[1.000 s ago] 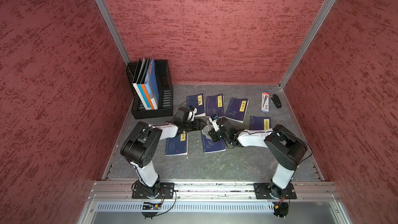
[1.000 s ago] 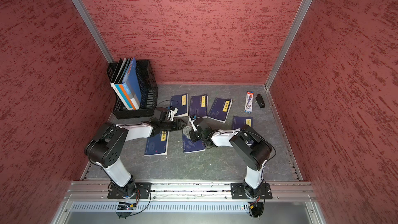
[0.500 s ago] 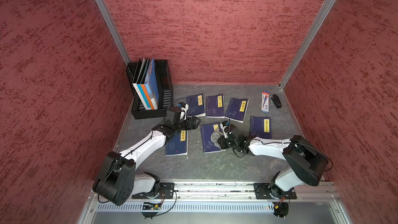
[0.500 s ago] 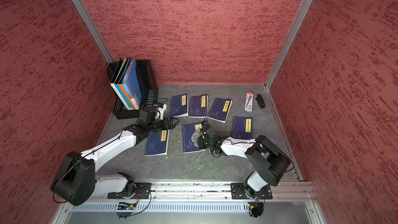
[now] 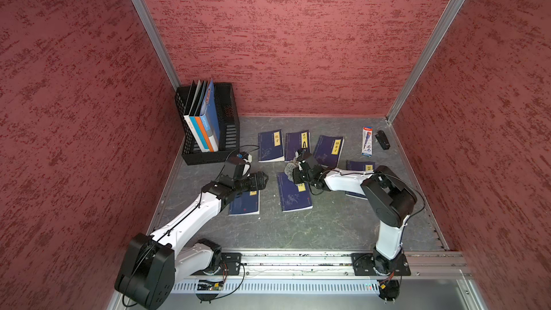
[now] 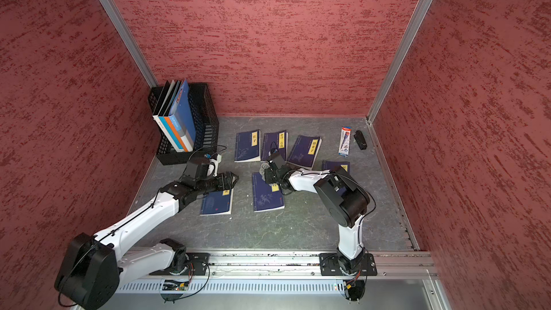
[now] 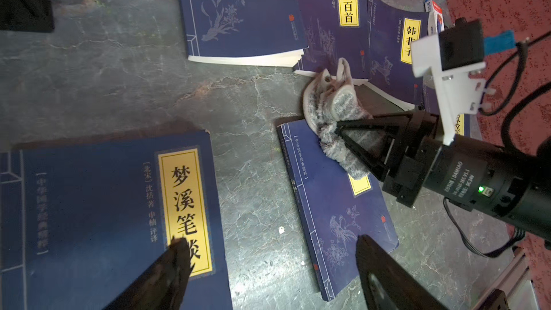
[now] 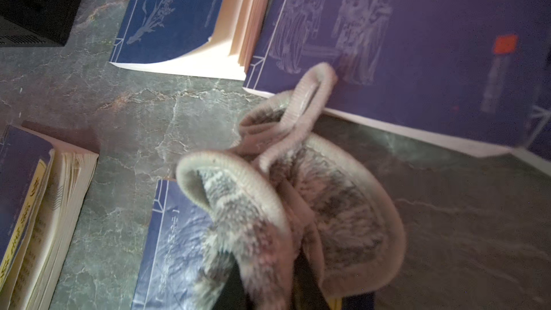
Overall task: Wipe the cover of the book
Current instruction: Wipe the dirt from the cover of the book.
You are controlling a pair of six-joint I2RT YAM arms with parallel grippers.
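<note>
The wiping stroke itself appears to be in hand. The right gripper (image 5: 294,172) has its fingers pinched narrow on a grey, fluffy cloth with a ribbed pale hem (image 7: 331,105), and the bunched cloth sits on the far end of the task's thing, a navy-blue paperback book with a yellow title label and a faint bird-and-flower drawing (image 5: 293,196). This book lies flat and closed on the grey marbled surface (image 5: 328,228), well apart from the black mesh file basket (image 5: 231,140), to the basket's right and nearer the front rail than the basket is. In the left wrist view the cloth overlaps the book's end farthest from the rail and spills past it onto the surface, so most of the cover, including the drawing, looks not yet covered by the cloth.

The left gripper (image 5: 264,180) carries nothing, and its fingers stand wide apart. It hangs between the basket and the task's book, over the corner of a second navy-blue paperback with a yellow label (image 5: 244,202). Whether a fingertip touches that label cannot be told.

The next move probably calls for the right arm to press the cloth down lightly and draw it along the cover toward the rail, away from the basket's side of the cell. A thin paperback may slide or lift its cover under the drag, so the empty left fingers might pin an edge
</note>
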